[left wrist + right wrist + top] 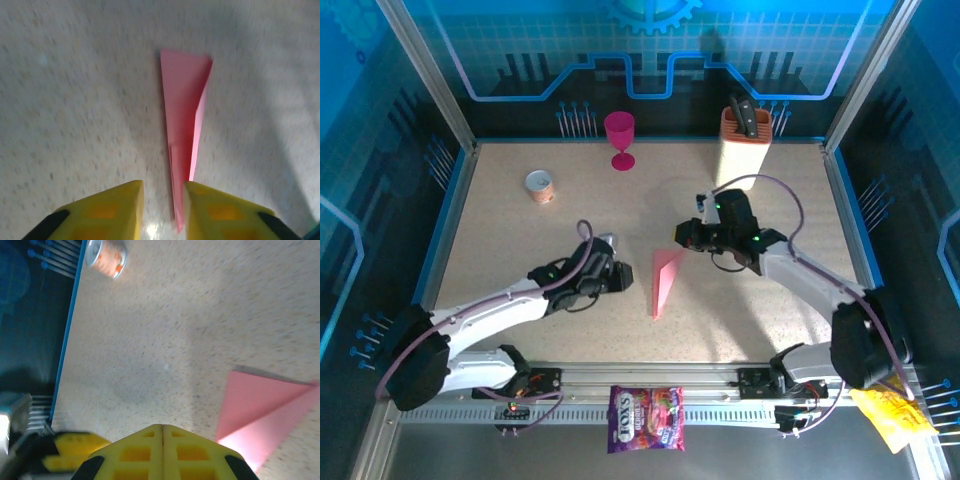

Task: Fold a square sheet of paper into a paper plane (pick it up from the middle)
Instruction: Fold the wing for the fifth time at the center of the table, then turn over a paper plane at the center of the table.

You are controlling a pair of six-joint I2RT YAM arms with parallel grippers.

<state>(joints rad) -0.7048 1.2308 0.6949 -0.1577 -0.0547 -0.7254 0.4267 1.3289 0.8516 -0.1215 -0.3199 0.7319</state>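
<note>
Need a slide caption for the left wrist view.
Folded pink paper plane lying on the speckled table, its narrow end near the open left gripper.

Both arms: white links, blk joints, grn LEDs; L arm (490,310) sits left of the paper plane (665,283), R arm (810,280) right of it. Grey-lilac cable (582,230) loops along each, base to wrist. Fingers (105,210) are yellow plastic w/ recessed square pockets, blk patches at outer corners.

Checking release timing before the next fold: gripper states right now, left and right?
Left gripper: slightly open, gripping nothing; the paper plane lies on the table beyond the jaws.
Right gripper: shut, empty.
</note>
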